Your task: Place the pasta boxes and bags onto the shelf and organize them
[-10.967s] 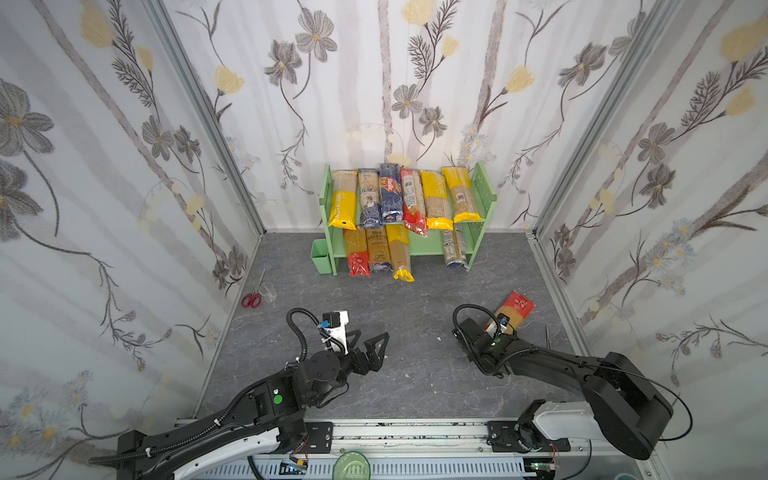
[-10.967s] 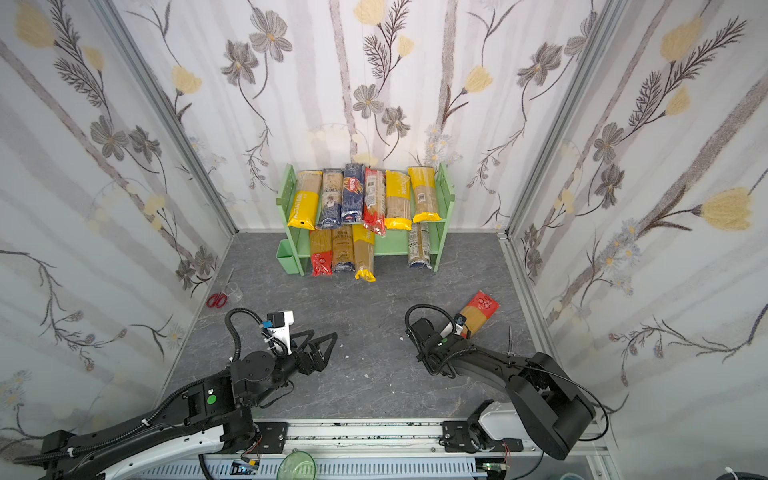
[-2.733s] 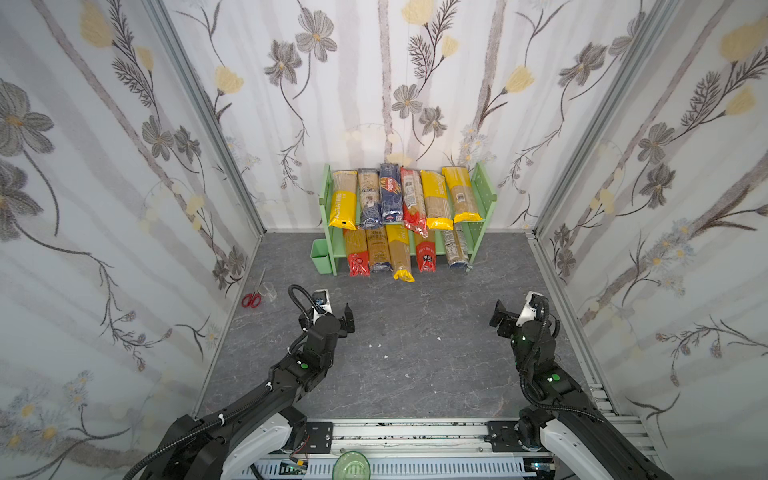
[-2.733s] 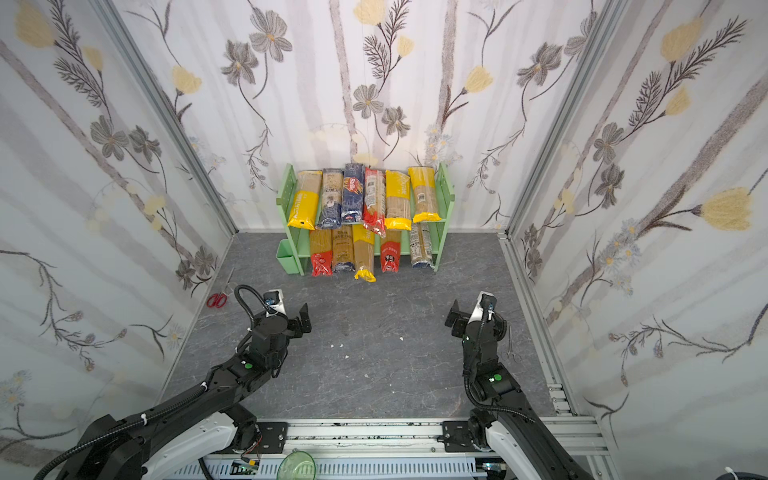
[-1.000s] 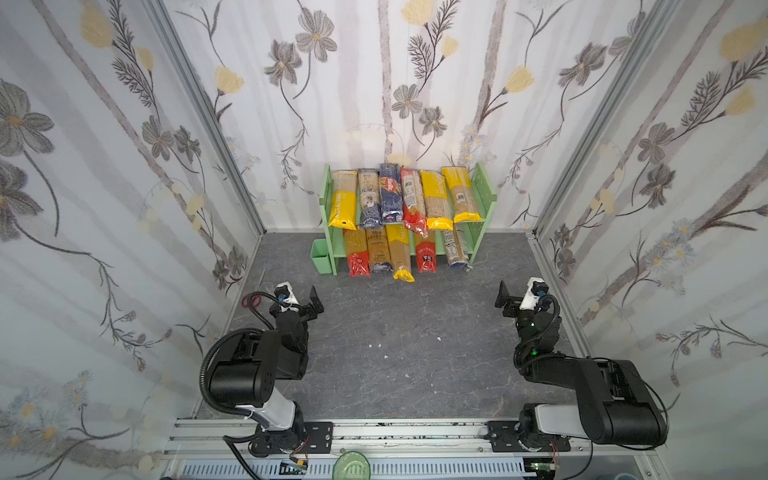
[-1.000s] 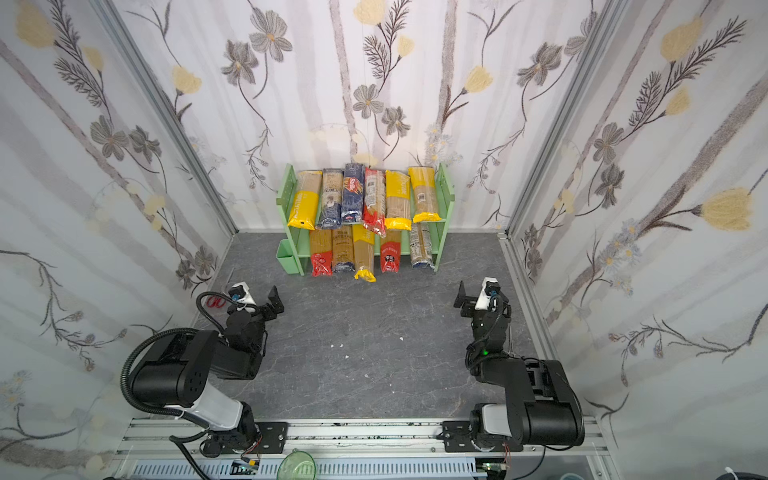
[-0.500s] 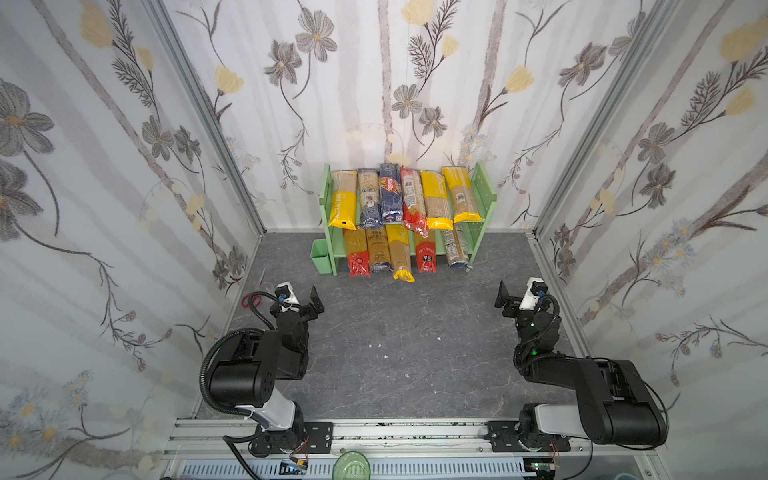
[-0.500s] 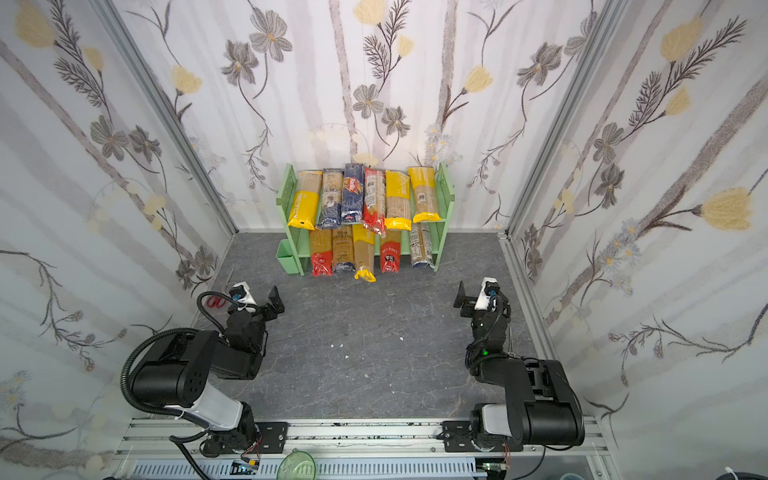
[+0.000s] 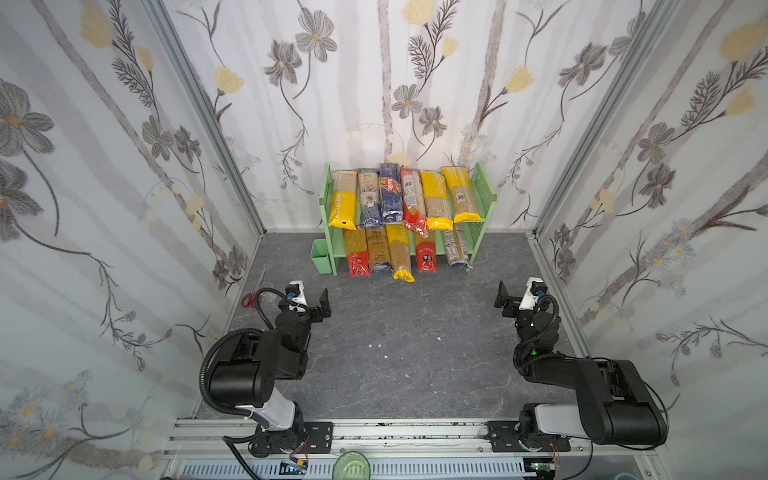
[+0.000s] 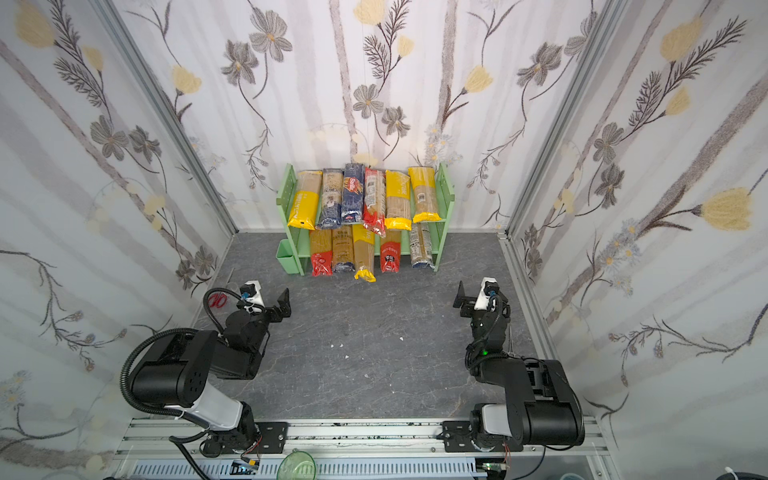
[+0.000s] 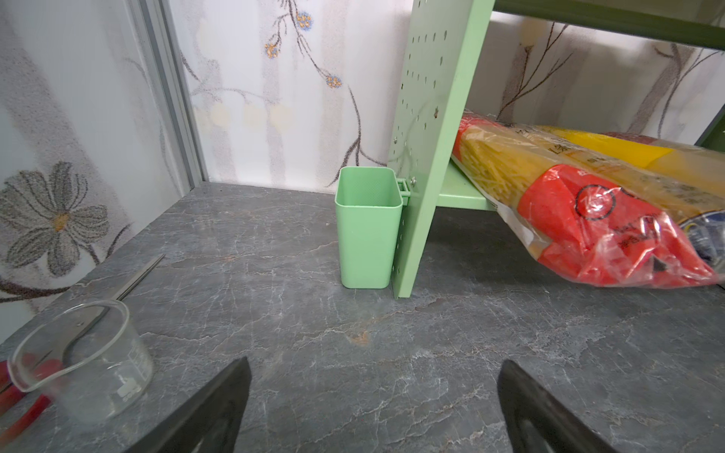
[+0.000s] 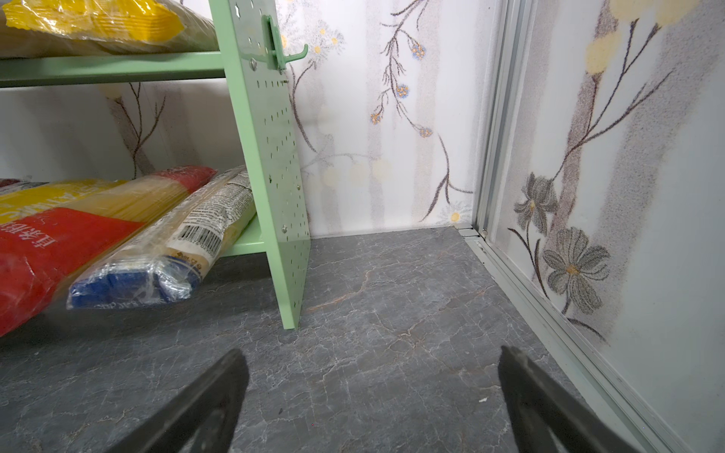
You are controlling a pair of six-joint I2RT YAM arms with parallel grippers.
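Since the oldest pictures, the clear bag with a red end [image 9: 426,258], then lying by the right gripper [image 9: 520,298], has come to sit on the lower tier of the light green two-tier metal shelf rack [image 9: 487,195]. Both arms have folded back to their own sides. Over the last second only the left gripper shifts, slightly to the right.

Both the left gripper [image 9: 306,300] and the right one hold their black fingers wide apart over bare table, with nothing between them, as both wrist views show.

All eleven long spaghetti packs are on the rack. Six lie across the top tier, the dark blue Barilla cardboard box [image 9: 390,192] among them, and five lie below. No pack lies loose on the grey stone-patterned table [image 9: 395,345].

Placing looks finished, so only tidying seems left. The lower packs overhang the front edge and slope down toward the table, and the clear bag with a yellow end [image 9: 402,268] reaches furthest out. A next move, if any, calls for a low, flat push on that end to bring it level with its neighbours.

The top-tier packs overhang too, so a gripper must come in beneath them. Between the arms and the rack the table is wide open. A clear glass beaker [image 11: 78,361] and red-handled scissors [image 9: 249,300] lie just beside the left gripper. A small green plastic cup [image 9: 322,254] hangs on the rack's left panel. The right gripper is near the side wall's metal rail [image 12: 510,274].
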